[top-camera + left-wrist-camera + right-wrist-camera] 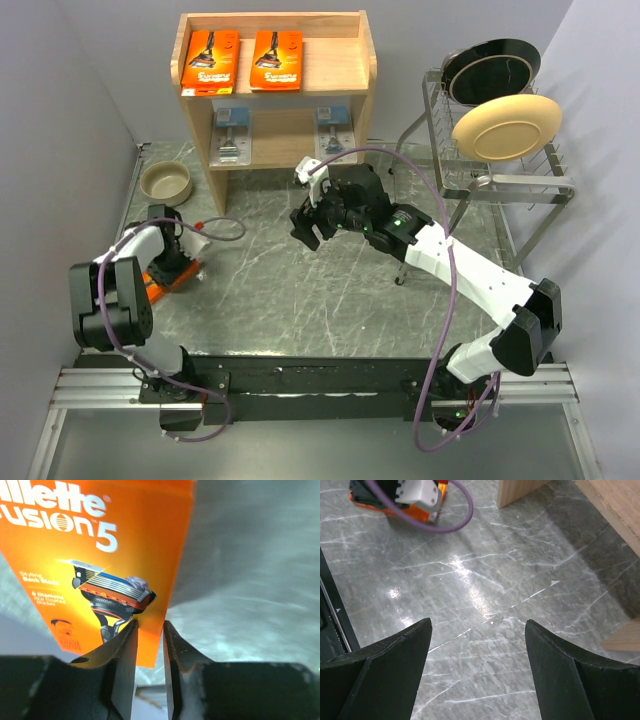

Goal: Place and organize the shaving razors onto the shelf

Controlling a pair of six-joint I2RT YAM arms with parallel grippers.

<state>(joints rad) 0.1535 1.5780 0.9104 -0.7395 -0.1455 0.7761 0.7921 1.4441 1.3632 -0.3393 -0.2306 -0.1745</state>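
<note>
you're on the last razor. four are on the shelf [216, 180] already: two orange packs [212, 60] in the top tray [335, 70], two blister packs [233, 135] on the lower board [282, 130]. the fifth, an orange pack [100, 555], is down on the desk [300, 300] at the left, with your left end effector [150, 625] straddling its lower corner. jaws stand narrow either side of the card, but i can't tell if they've actually bitten or just sit close. right end effector [477, 622] is wide open, holding nothing, hovering mid-desk in front of the shelf. next bit imo: get the pinch firm, lift clear, carry it to the bare right part of the top tray, lay it flat beside the other two. thin card on a corner grip could swivel.
</note>
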